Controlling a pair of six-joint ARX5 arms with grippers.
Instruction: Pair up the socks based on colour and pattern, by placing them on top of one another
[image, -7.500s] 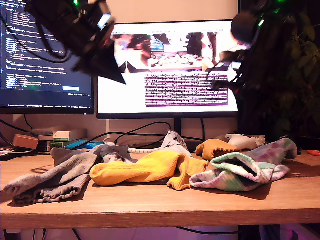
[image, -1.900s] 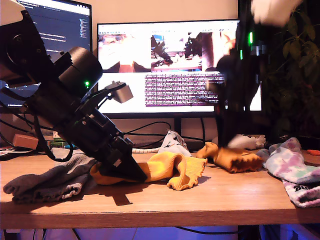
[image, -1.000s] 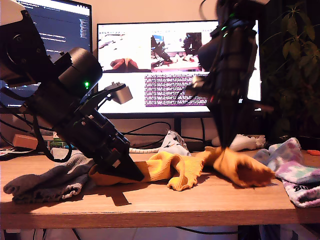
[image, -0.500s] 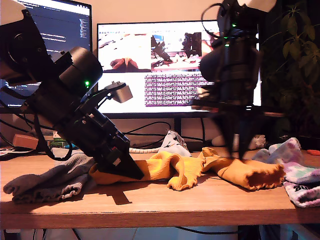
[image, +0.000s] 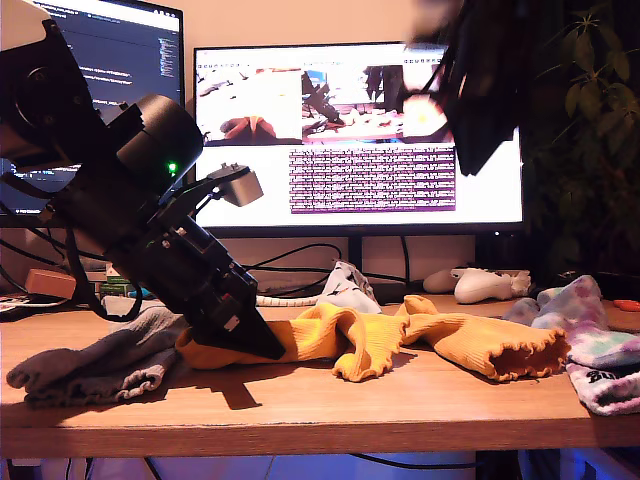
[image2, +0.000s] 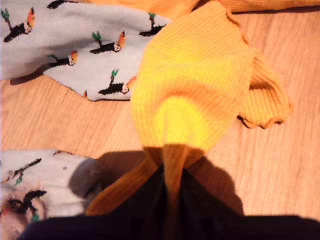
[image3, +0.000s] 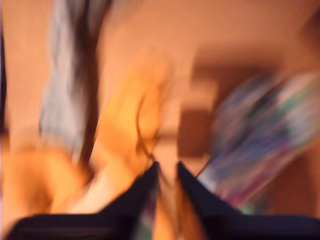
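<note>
My first claw (image2: 167, 172) pinches first yellow sock (image: 320, 335), counter (image: 320, 410) centre. Second yellow sock (image: 490, 345) lies at its 3 o'clock, cuffs touching. My second claw (image3: 167, 172), blurred, looks slightly parted, empty. Judgement: lift high, then drape over.

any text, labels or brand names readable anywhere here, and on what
None can be read.
Left monitor in the exterior view: lines of code, too small to read.
Middle monitor: a block of text rows, too blurred to read.
Toucan-print socks: printed bird figures only, no words.
</note>
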